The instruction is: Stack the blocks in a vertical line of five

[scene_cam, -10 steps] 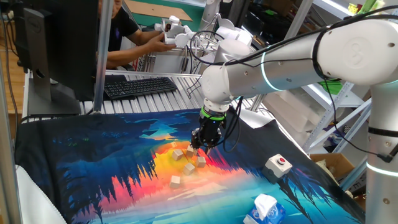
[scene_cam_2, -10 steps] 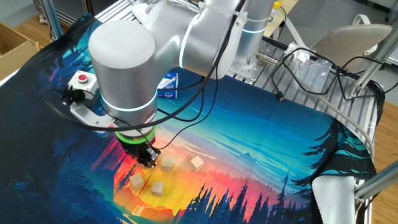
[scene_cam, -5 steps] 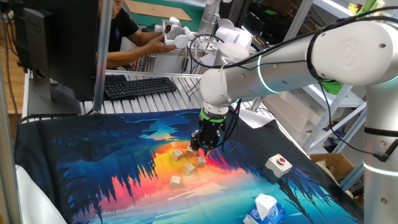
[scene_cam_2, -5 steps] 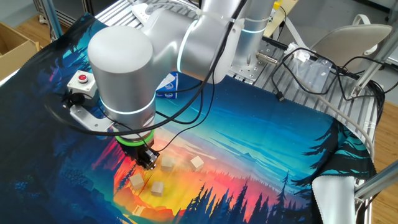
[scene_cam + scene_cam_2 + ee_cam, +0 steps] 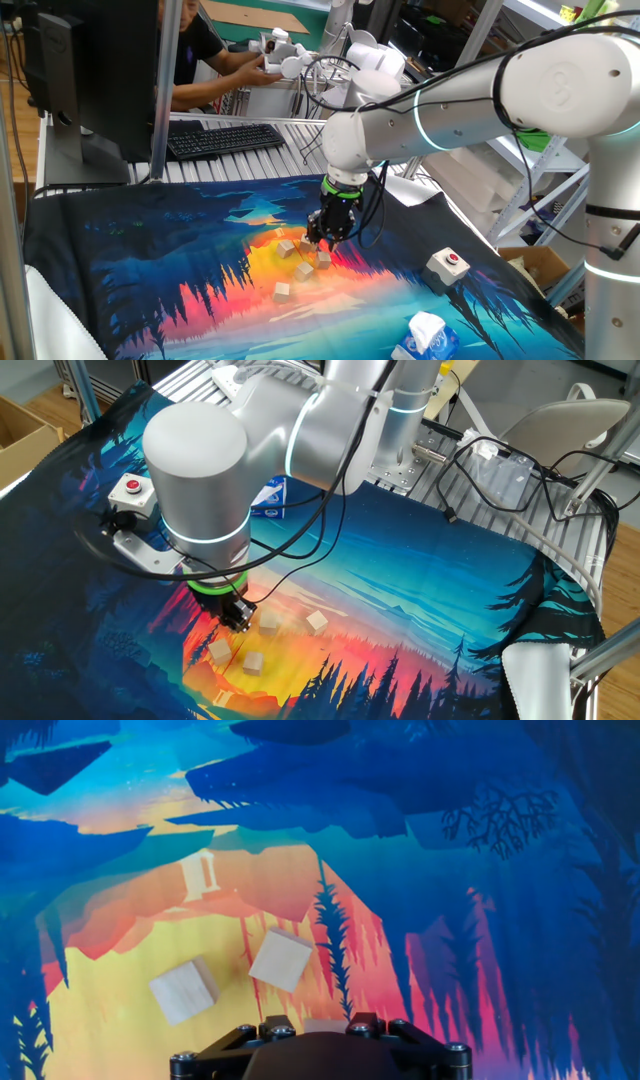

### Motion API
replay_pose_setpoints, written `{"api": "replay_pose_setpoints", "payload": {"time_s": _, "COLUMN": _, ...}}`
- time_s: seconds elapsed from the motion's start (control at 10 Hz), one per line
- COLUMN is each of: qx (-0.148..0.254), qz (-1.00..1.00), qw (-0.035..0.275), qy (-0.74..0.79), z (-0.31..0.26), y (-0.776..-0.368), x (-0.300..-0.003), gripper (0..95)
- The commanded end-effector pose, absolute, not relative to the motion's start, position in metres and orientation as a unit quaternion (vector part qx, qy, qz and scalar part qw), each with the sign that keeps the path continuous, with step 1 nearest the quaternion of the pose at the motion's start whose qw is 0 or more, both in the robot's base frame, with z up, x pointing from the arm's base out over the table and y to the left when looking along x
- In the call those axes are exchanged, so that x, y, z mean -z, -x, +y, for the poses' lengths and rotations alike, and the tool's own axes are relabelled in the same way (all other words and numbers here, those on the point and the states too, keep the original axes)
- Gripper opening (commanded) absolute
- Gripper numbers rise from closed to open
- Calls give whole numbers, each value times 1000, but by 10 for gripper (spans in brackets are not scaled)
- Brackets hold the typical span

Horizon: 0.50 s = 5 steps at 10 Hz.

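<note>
Looking along the fingers from the camera on the hand, we see the dark base of the hand [image 5: 320,1050] at the bottom edge. Just past it lie two blocks: one block [image 5: 184,990] on the left and a second block [image 5: 281,960] a little farther and to the right. They sit near each other but do not touch. They rest on a colorful mat [image 5: 480,920] with orange, yellow and blue shapes.

From one fixed camera, the hand [image 5: 326,236] hangs low over the mat, right by the group of blocks. The closest block [image 5: 283,291] to us sits alone. Behind it we see another block [image 5: 304,270], then one [image 5: 324,259] beside the hand, and one [image 5: 287,248] a bit farther. The fingers are partly apart, but we cannot tell if they hold a block.

No block sits on top of another.

A white box with a red button [image 5: 447,264] and a tissue pack [image 5: 427,336] rest on the surface, well apart from the blocks.

Farther back sits a black keyboard [image 5: 222,138].
</note>
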<state>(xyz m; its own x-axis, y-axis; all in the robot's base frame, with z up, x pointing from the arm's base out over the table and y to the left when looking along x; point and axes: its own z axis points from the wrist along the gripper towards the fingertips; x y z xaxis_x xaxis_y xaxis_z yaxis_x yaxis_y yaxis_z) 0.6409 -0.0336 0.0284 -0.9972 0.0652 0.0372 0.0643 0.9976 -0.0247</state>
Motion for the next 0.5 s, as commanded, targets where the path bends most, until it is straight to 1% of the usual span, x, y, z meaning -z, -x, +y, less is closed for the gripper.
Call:
{"api": "replay_pose_setpoints", "payload": {"time_s": 0.1, "qx": -15, "qz": -999, "qw": 22, "qy": 27, "z": -34, "y": -645, "x": -30, "gripper": 380}}
{"api": "replay_pose_setpoints", "payload": {"time_s": 0.5, "qx": -14, "qz": -999, "qw": 24, "qy": 24, "z": -36, "y": -655, "x": -29, "gripper": 380}}
